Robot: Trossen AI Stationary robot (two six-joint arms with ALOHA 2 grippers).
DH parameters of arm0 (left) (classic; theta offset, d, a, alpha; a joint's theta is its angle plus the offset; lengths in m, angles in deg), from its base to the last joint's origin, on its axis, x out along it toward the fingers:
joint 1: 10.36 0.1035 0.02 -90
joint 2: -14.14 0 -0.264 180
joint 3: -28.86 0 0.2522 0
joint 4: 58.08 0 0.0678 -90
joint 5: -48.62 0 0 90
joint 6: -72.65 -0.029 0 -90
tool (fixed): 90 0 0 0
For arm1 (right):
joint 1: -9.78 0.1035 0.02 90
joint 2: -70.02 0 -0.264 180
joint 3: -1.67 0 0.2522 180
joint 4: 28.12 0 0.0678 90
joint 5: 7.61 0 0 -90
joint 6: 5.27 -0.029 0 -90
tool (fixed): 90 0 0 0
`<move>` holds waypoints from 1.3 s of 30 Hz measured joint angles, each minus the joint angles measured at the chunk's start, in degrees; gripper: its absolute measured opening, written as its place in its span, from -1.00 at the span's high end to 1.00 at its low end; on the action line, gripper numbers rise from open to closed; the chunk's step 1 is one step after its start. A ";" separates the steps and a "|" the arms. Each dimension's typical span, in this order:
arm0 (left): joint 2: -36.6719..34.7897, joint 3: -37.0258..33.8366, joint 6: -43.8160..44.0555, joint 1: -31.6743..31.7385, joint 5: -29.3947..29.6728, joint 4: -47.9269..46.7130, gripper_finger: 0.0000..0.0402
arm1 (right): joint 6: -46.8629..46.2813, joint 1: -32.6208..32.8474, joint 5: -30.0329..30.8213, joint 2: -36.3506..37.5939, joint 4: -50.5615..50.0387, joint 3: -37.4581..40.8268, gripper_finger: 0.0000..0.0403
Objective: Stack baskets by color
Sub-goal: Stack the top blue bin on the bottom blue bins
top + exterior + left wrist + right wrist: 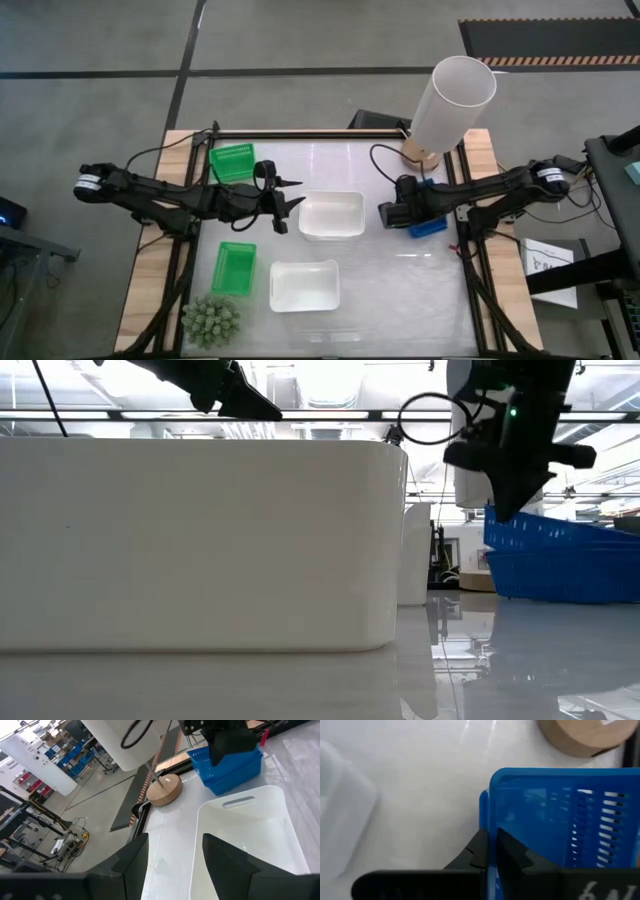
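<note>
Blue pile pinched, greens and whites not yet paired.
Right hand (490,851) clamps the blue baskets' (428,226) wall near the surface's right edge; left hand (283,203) hangs open beside a white basket (331,214); two green baskets (232,160) sit apart.

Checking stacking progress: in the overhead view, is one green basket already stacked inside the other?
No: one green basket sits at the table's far edge, the other green basket nearer, apart.

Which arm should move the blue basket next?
The right. The right gripper is already shut on the blue basket wall at the table's right side. The left gripper hangs open over by the white basket, well away from it.
</note>
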 joint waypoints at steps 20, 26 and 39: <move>0.02 0.00 -0.02 0.00 0.00 0.02 0.15 | 10.72 -1.59 -8.26 -0.72 -6.78 -5.35 0.94; 0.02 0.00 0.00 0.02 0.00 0.02 0.15 | 11.57 -1.77 -5.36 -2.76 -6.24 -4.86 0.91; 0.02 -0.02 0.03 0.02 -0.02 0.07 0.15 | 17.90 -1.77 -10.85 -3.99 -5.69 -5.13 0.41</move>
